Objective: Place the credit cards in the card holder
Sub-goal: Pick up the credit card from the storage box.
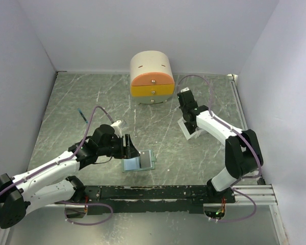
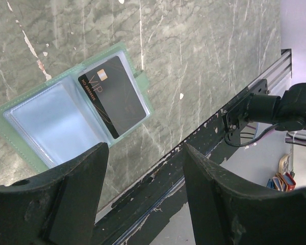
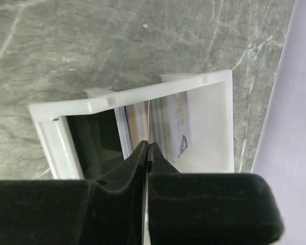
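Observation:
The card holder (image 1: 139,162) lies open on the table, grey-green with pale blue pockets (image 2: 51,122). A black credit card (image 2: 112,97) sits in its right pocket. My left gripper (image 2: 145,148) hovers open above the holder (image 1: 127,148), with nothing between its fingers. My right gripper (image 3: 148,145) reaches down into the white tray (image 3: 143,97) at the right (image 1: 189,128). Its jaws are shut on a thin credit card (image 3: 149,120) standing edge-on. A pale card (image 3: 181,127) and a dark one (image 3: 92,143) lean in the tray on either side.
A round cream-and-orange drawer box (image 1: 152,76) stands at the back middle. A small blue stick (image 1: 83,115) lies at the left. The black rail (image 1: 158,193) runs along the near edge, and walls close in the left, back and right.

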